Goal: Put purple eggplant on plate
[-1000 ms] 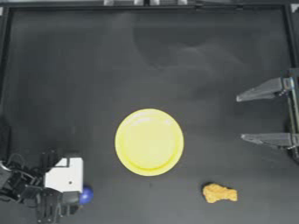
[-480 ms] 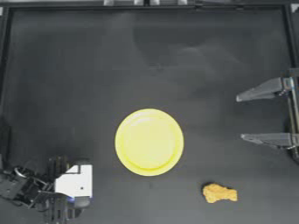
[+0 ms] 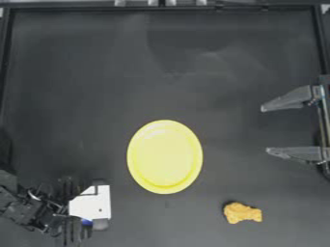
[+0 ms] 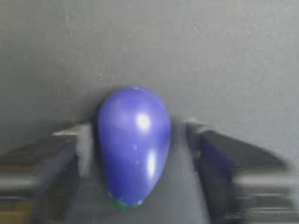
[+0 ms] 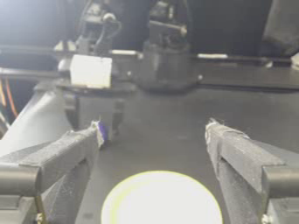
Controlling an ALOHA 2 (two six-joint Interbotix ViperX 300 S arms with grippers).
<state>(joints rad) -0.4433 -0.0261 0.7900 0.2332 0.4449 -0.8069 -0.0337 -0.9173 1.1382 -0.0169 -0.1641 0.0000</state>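
Left wrist view is being used as the reference for the grasp relation: the purple eggplant is being seen lying on the table between the jaws of the left gripper, which are spread, with a narrow gap showing on each side, so no contact can be confirmed. The long axis of the eggplant is being presented parallel to the jaws, rounded end pointing away from the wrist and green stem end toward it, so closure would be applied across the narrow width. In the top view, the left gripper is being held near the table's front left corner, well apart from the plate, and only a small blue sliver of the eggplant is being shown beneath it. The plate is lying to the right of, and slightly farther back than, the eggplant. The right gripper is being kept parked at the right side of the plate, jaws wide apart, holding nothing. An orange nugget-like piece is lying in front of the plate, to its right. The left arm is judged much the nearer one.
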